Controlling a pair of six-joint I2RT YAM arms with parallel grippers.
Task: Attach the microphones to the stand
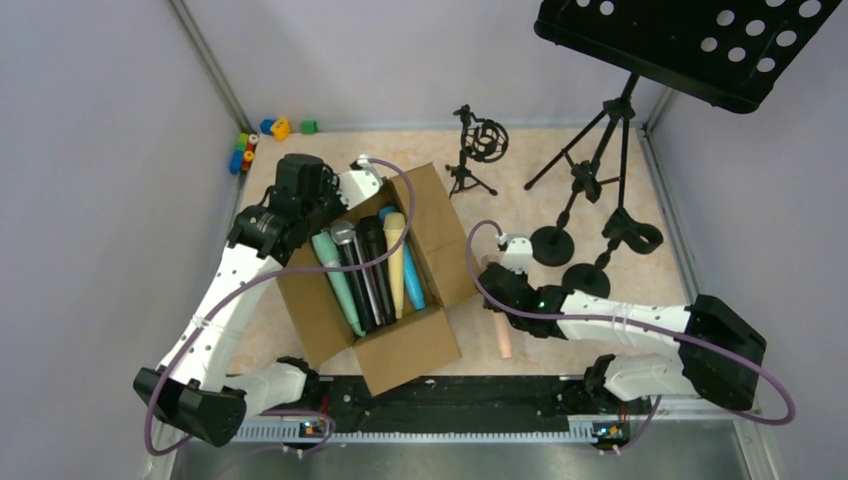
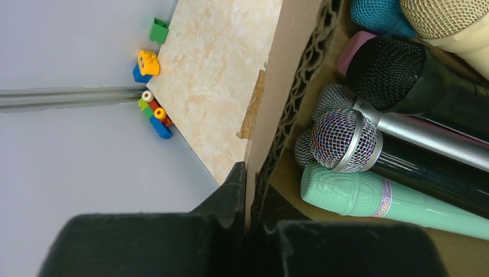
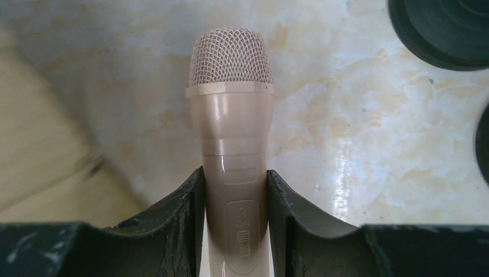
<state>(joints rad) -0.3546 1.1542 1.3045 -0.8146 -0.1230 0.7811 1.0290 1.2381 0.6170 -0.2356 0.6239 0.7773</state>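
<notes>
**Right wrist view.** The right tool [image 3: 235, 184] is nearest the lens. Its 2 fingers are clenched on the handle of the peach microphone [image 3: 230, 104]. The microphone's long axis runs straight out along the fingers, with the mesh head away from the lens and over the counter [image 3: 357, 150]. A round stand base [image 3: 444, 29] shows in the upper right corner, apart from the head.

**Left wrist view.** The left tool [image 2: 251, 199] is clamped on a wall of the cardboard box [image 2: 271, 86]. The silver microphone [image 2: 403, 130], black microphone [image 2: 403, 75] and teal microphone [image 2: 369, 196] lie side by side inside.

**Top view.** The 2 clip stands [image 1: 587, 278] stand just beyond and to the right of the right tool, so the right arm is the nearer one. The box lies on its left. The coming move probably calls for swinging the head toward a clip. The round bases and the music stand legs [image 1: 600, 140] crowd that approach.
</notes>
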